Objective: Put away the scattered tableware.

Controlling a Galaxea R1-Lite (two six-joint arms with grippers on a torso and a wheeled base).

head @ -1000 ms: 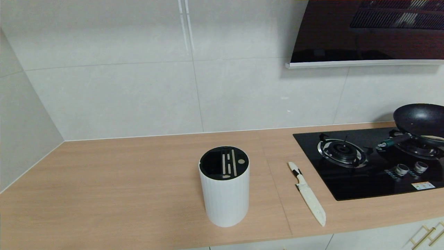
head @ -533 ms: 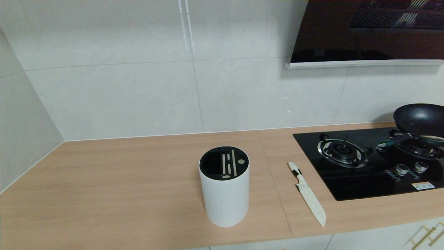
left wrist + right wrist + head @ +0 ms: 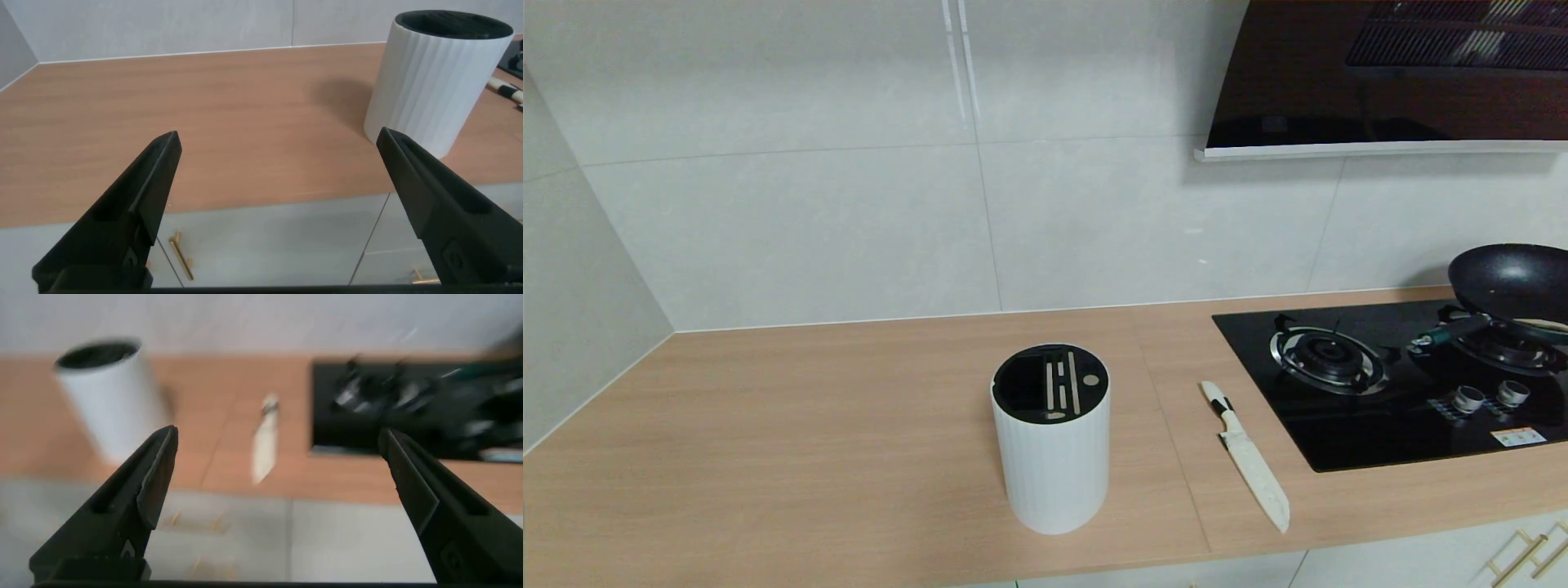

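Observation:
A white knife (image 3: pixel 1245 454) with a speckled blade lies flat on the wooden counter (image 3: pixel 809 425), between the holder and the hob, blade tip at the counter's front edge. A white ribbed cylindrical holder (image 3: pixel 1052 438) with a black slotted top stands upright mid-counter. My left gripper (image 3: pixel 278 151) hangs open in front of the counter's edge, with the holder (image 3: pixel 433 77) ahead and off to one side. My right gripper (image 3: pixel 278 449) is open too, off the counter's front, facing the knife (image 3: pixel 265 438) and the holder (image 3: pixel 108 395).
A black gas hob (image 3: pixel 1405 384) sits at the counter's right, with a dark pan (image 3: pixel 1515 286) on its far burner. An extractor hood (image 3: pixel 1388 73) hangs above. Tiled walls close the back and left. Cabinet fronts with gold handles (image 3: pixel 181 255) lie below the counter edge.

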